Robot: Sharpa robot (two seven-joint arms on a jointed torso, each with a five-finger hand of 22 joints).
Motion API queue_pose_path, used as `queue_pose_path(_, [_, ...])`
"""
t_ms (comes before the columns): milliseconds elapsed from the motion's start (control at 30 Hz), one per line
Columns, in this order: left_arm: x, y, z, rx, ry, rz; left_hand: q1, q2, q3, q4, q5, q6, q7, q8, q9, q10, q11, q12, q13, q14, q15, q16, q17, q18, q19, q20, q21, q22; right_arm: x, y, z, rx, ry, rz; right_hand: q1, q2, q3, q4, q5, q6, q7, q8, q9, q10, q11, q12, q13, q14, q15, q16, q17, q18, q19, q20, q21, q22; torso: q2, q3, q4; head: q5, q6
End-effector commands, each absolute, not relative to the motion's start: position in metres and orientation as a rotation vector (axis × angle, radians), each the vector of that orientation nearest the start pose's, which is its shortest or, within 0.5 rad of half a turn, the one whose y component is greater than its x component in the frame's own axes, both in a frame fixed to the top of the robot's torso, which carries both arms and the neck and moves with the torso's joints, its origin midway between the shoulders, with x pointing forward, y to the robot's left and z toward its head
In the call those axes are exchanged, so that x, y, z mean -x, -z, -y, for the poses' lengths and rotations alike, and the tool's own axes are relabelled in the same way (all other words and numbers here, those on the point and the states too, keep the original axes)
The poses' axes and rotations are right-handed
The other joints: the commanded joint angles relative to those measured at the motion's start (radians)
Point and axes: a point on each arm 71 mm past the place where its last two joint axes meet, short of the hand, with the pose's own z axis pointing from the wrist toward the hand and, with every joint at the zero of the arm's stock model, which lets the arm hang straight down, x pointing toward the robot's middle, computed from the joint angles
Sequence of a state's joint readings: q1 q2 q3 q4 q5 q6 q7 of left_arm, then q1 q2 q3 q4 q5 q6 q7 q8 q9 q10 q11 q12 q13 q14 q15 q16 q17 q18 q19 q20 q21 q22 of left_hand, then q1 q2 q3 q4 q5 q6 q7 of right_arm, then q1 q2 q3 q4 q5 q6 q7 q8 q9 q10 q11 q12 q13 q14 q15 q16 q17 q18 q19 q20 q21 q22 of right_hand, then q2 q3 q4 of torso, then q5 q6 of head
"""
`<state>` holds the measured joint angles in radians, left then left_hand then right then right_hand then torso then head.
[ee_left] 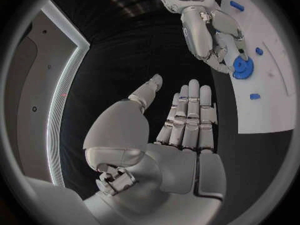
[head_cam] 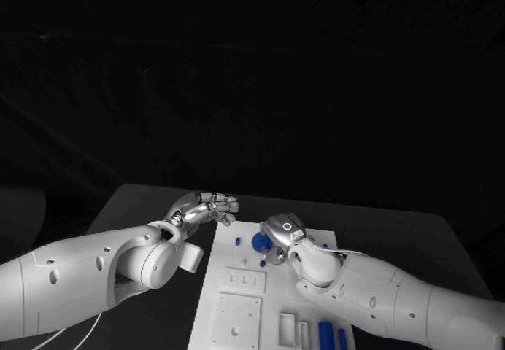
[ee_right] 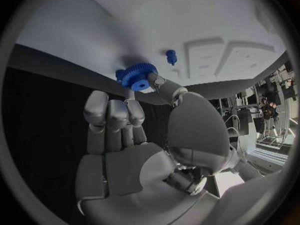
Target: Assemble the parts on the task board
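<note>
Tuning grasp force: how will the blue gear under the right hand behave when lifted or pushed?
The blue gear looks rigid, probably light plastic. Its toothed rim should give the right hand purchase. On edge it could roll; flat on the task board it would likely slide.

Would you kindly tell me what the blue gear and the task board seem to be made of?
Blue gear: likely moulded or printed plastic, matte, uniform blue with crisp teeth and no metallic shine. Task board: probably matte white plastic or painted plate, flat with recessed pockets; the look leaves it open.

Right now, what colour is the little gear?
Blue gear, best in the right wrist view, at the right hand fingertips.
</note>
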<state>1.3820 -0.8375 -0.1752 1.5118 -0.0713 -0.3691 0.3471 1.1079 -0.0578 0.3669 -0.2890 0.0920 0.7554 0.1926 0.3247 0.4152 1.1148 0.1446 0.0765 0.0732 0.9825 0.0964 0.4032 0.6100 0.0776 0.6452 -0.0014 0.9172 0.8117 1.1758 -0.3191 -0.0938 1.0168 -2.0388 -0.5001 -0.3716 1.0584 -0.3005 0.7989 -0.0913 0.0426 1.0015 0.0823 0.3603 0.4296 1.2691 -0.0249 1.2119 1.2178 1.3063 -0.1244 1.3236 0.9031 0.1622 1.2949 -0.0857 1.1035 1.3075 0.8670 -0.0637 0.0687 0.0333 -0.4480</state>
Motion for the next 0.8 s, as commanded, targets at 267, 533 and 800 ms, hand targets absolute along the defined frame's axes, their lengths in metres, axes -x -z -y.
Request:
queue_pose_path(267, [-0.5049,0.1342,-0.2089,0.923,1.442,-1.446,0.004,-0.001,-0.005,0.000,0.004,0.003,0.003,-0.007,-0.001,-0.003,0.000,-0.003,-0.001,0.006,0.002,-0.004,0.002,0.010,-0.003,0.000,-0.005,-0.001,-0.5422,0.2170,0.0631,0.481,-0.262,-1.316,0.000,0.004,-0.003,-0.001,0.006,0.023,0.007,-0.001,0.022,-0.008,0.002,-0.010,-0.006,-0.001,-0.004,-0.006,0.000,0.100,0.000,-0.002,0.005,0.014,0.005,-0.0013,0.0047,0.000,-0.002])
queue_pose_path(533, [-0.5058,0.1322,-0.2078,0.917,1.445,-1.445,0.004,-0.001,-0.005,0.000,0.004,0.003,0.003,-0.007,-0.001,-0.003,0.000,-0.003,-0.001,0.006,0.002,-0.004,0.002,0.010,-0.003,0.000,-0.005,-0.001,-0.5423,0.2190,0.0609,0.484,-0.269,-1.341,-0.002,0.003,-0.007,-0.005,0.006,0.012,0.010,-0.008,0.020,-0.016,0.005,-0.018,-0.011,-0.001,-0.001,-0.009,-0.001,0.100,-0.003,-0.001,0.004,0.014,0.005,-0.0023,0.0041,0.000,-0.002])
queue_pose_path(800, [-0.5059,0.1318,-0.2079,0.917,1.444,-1.444,0.004,-0.001,-0.005,0.000,0.003,0.003,0.003,-0.007,-0.002,-0.003,0.000,-0.004,-0.001,0.006,0.002,-0.005,0.003,0.010,-0.004,0.000,-0.005,-0.001,-0.5448,0.2203,0.0640,0.470,-0.260,-1.354,-0.006,0.003,-0.016,-0.014,0.006,-0.020,0.021,-0.026,0.014,-0.032,0.016,-0.035,-0.024,-0.002,0.008,-0.015,-0.003,0.100,-0.010,0.000,0.002,0.013,0.004,-0.0003,0.0033,0.000,-0.001])
